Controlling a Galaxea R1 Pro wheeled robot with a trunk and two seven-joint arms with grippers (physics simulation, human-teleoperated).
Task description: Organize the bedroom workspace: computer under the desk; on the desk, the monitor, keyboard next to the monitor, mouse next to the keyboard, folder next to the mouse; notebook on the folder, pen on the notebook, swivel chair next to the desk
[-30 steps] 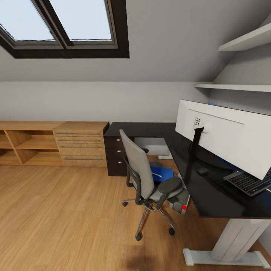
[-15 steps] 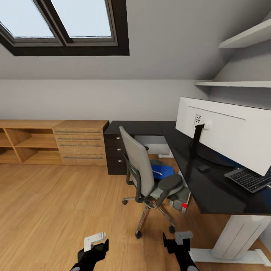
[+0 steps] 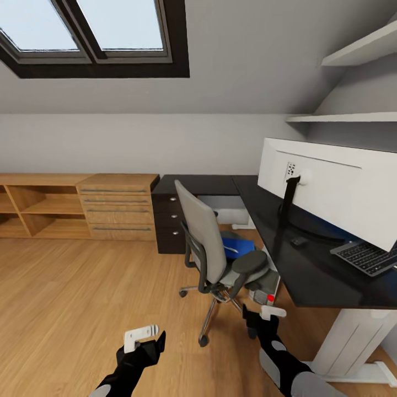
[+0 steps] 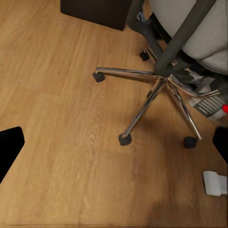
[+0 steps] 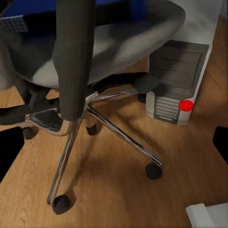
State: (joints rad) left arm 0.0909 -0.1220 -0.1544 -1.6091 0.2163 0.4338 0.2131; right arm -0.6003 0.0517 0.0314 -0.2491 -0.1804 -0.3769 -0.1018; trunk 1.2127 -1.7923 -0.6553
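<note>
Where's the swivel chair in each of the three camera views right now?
Head view: swivel chair mid-frame, beside the desk.
Left wrist view: its base and seat, upper right.
Right wrist view: seat and armrest across the top.
Shared landmark: the chair's chrome star base.

Black left gripper (image 3: 144, 337) and right gripper (image 3: 266, 318), white-capped jaws, grey-and-black right forearm (glossy, rounded)

Blue folder (image 3: 238, 246), grey swivel chair (image 3: 207, 242), black desk (image 3: 309, 270).
</note>
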